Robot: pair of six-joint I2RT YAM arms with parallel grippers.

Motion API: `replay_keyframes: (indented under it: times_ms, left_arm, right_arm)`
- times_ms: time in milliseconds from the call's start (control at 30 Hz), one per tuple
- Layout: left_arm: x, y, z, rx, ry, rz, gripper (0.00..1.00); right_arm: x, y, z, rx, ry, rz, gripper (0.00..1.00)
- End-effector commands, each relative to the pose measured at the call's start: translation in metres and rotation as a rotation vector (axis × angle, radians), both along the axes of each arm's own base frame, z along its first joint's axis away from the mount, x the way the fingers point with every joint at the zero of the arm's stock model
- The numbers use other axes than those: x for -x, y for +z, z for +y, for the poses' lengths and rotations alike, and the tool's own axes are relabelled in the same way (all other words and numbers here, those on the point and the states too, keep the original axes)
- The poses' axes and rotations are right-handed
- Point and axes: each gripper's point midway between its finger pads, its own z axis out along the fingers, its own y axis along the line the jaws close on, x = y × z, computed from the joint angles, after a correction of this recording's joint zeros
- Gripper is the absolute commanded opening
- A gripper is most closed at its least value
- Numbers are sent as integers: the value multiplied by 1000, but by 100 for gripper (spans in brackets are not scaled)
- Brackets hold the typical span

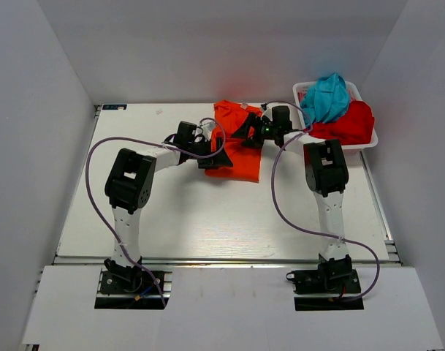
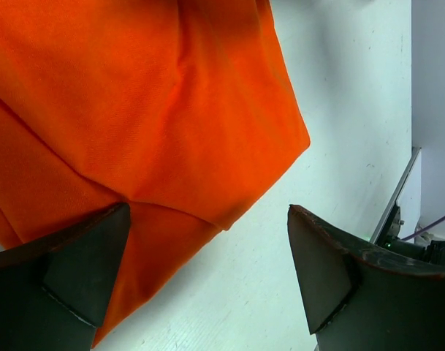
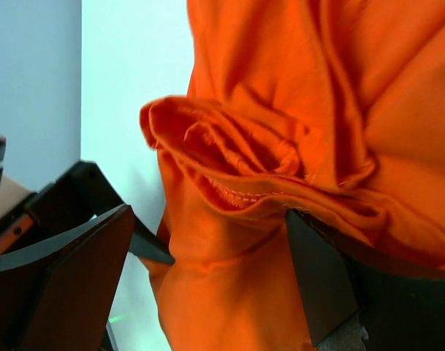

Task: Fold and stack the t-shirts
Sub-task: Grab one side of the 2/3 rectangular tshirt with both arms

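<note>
White walls box in a pale surface [image 1: 207, 219]. Both pincers stand fully open and have hold of nothing. The left pincer [image 2: 207, 212] hangs over a lower corner of the orange-red t-shirt [image 2: 134, 95] — one finger above cloth, the other above bare surface. The right pincer [image 3: 207, 216] straddles a bunched, rolled seam of the same shirt. Fabric lies between its jaws and hides part of one finger, but it is not pinched. From above, this shirt lies crumpled and partly doubled over near the far middle of the surface, between the two pincers. Further right, the teal-blue t-shirt [image 1: 328, 96] sits heaped on the deeper red t-shirt [image 1: 350, 123] in a white basket [image 1: 364, 145].

Judging by the folds, the cloth is light and limp, and likely to sag or slide. It is best taken at a hem or corner — each pincer on its own end, so the shirt can be spread flat.
</note>
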Motion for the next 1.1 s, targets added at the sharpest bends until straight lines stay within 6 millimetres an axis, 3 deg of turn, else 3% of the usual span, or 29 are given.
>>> replay_keyframes:
  times_ms: [0, 133, 233, 267, 300, 367, 400, 467, 500, 533, 567, 600, 633, 667, 700, 733, 767, 833, 933, 1067]
  left_arm:
    - [24, -42, 15, -100, -8, 108, 100]
    - [24, -38, 21, -140, -9, 81, 100]
    - [18, -23, 23, -153, -9, 33, 100]
    - [15, -15, 22, -145, -7, 14, 100]
    - [11, -5, 22, -148, -7, -16, 100]
    - [6, 12, 20, -133, -4, -53, 100]
    - [5, 25, 20, -123, -2, -80, 100]
    - [3, 39, 19, -107, 1, -120, 100]
    - [5, 43, 20, -105, 1, -125, 100]
    - [5, 60, 20, -86, 5, -172, 100]
    - [13, 57, 23, -89, 4, -165, 100]
    - [14, 58, 27, -105, 23, -174, 100]
    - [15, 60, 31, -117, 37, -181, 100]
    - [19, 61, 40, -148, 71, -194, 100]
    - [20, 62, 44, -159, 87, -207, 100]
    - [27, 52, 50, -188, 93, -198, 100]
    - [27, 51, 53, -197, 105, -207, 100]
    - [24, 43, 66, -210, 144, -187, 100]
    - [21, 20, 72, -264, 166, -143, 100]
    - [18, 3, 66, -252, 140, -111, 91]
  right_arm:
    - [-35, -9, -20, 8, -128, -31, 90]
    - [-47, 13, -25, 2, -106, -79, 90]
    - [-54, 49, -28, 37, -78, -177, 90]
    - [-52, 51, -29, 61, -84, -175, 90]
    - [-50, 72, -32, 88, -73, -235, 90]
    - [-44, 78, -37, 115, -75, -246, 90]
    - [-30, 73, -40, 141, -63, -240, 90]
    - [-19, 99, -46, 175, -63, -316, 90]
    - [2, 67, -50, 211, -51, -245, 90]
    - [11, 75, -52, 222, -44, -261, 90]
    - [20, 87, -54, 222, -43, -278, 90]
    - [45, 51, -60, 249, -27, -193, 90]
    - [54, 72, -61, 255, -35, -240, 90]
    - [71, 55, -65, 270, -30, -194, 90]
    - [79, 51, -67, 282, -33, -181, 90]
    - [103, 24, -71, 310, -22, -110, 90]
    - [109, 37, -70, 303, -25, -128, 90]
    - [133, 21, -72, 306, -24, -66, 90]
    - [153, 4, -71, 306, -3, -5, 90]
    - [166, -18, -70, 306, 17, 70, 90]
